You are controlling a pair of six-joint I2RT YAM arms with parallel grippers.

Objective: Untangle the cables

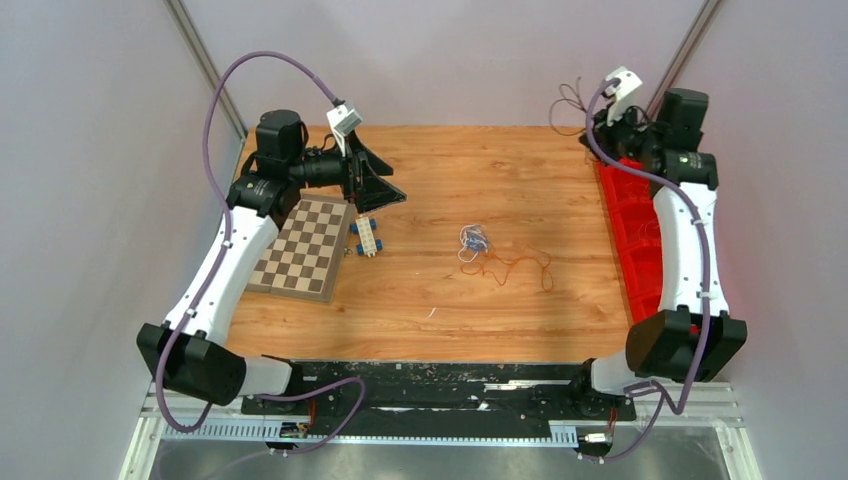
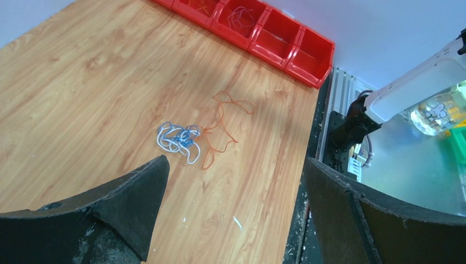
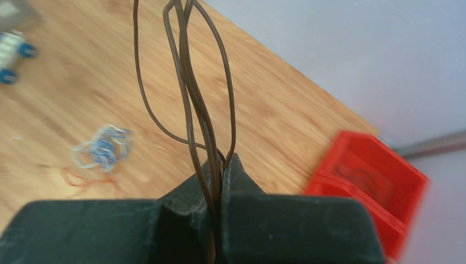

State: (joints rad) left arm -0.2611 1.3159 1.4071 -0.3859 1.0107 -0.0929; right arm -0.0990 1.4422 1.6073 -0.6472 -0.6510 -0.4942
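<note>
Already the dark brown cable [image 3: 189, 104] looks free of the rest. Your right gripper [image 3: 222, 164] is clenched on it up at the far right corner of the table [image 1: 480, 310], its loops standing out beyond the fingertips, well apart from what remains. What's left, by my reading, is the white-and-blue knot [image 1: 473, 240] lying mid-table and the orange strand [image 1: 520, 268] trailing from its near right side; the two touch where they meet, so that pair isn't parted yet. Thin wires already sit in some of the red bins [image 1: 628, 225] along the right edge — likely sorted strands. Your left gripper [image 2: 236, 162] is spread wide and holds nothing, poised at the far left. You have bare wood all round the knot; the chessboard [image 1: 305, 250] and the blue-and-white block [image 1: 366, 238] crowd only the left side.
</note>
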